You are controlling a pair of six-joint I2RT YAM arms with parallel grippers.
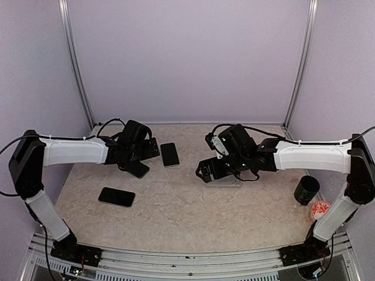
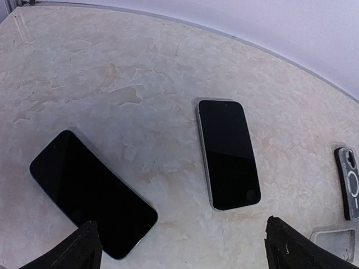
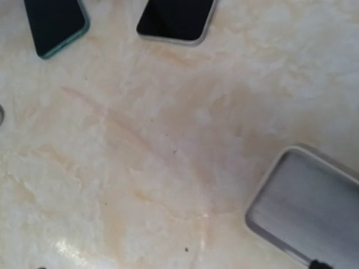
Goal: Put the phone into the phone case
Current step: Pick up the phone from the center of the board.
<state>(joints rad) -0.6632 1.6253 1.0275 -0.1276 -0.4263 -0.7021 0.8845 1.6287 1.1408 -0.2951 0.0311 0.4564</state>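
Step in hand, as I read it: fetching a phone. Nothing is gripped, and nothing lies in the visible part of the case.

Far left, top view: a black glossy flat phone (image 1: 116,197) lies alone toward the arm bases, apart from either tool.

Left gripper (image 2: 182,242): fingers (image 2: 84,246) spread wide with nothing between them, hanging above the table. Below it in the wrist view is a larger black glossy phone with rounded corners (image 2: 92,193). It lies slantwise, its near end close by the left fingertip. To its right is a smaller black phone with a pale metal rim (image 2: 227,154), flat and apart from the first. Neither is touched.

Centre-right: the pale grey translucent rectangular phone case (image 1: 225,182) lies flat on the beige marbled table (image 1: 176,222), well apart from all three phones. The right gripper (image 1: 208,170) sits just over its left end. Its wrist view puts the case (image 3: 308,207) at the lower right, with the fingers almost wholly out of frame. They are spread; touching the case or not, I cannot tell.

Far right: a black cylindrical cup (image 1: 306,189), not involved.

Next move, by judgement: lower the left gripper, square it across one phone's narrow width and close on the long edges. A thin slab flat on the table gives little purchase. Then carry it right to the case.
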